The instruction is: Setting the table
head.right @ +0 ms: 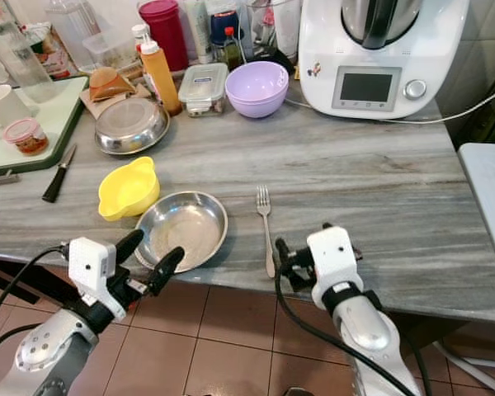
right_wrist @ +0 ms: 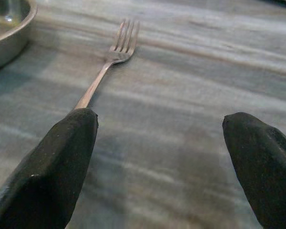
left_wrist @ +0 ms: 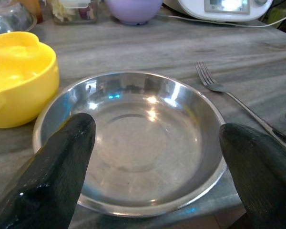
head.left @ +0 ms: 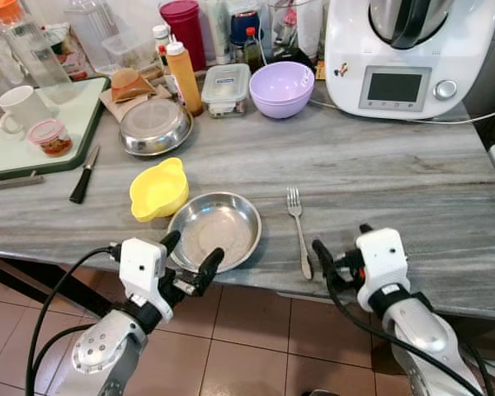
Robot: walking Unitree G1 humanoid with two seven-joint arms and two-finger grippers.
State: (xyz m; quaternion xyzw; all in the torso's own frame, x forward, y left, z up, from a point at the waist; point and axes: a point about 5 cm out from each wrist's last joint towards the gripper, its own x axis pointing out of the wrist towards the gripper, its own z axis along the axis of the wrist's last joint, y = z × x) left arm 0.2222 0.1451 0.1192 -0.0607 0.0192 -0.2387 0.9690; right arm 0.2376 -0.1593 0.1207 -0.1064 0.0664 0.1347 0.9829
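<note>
Hovering spread-fingered at the table edge, the left gripper (head.left: 190, 256) faced the steel plate (head.left: 217, 228) and the right gripper (right_wrist: 162, 157), equally unclenched, sat beside the fork (head.left: 298, 223), so any nudge needed gentleness.

Even daylight, sharp focus, glinting steel plate (left_wrist: 133, 143)

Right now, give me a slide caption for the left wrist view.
Open left gripper facing a steel plate, yellow bowl beside it, fork opposite.
</note>
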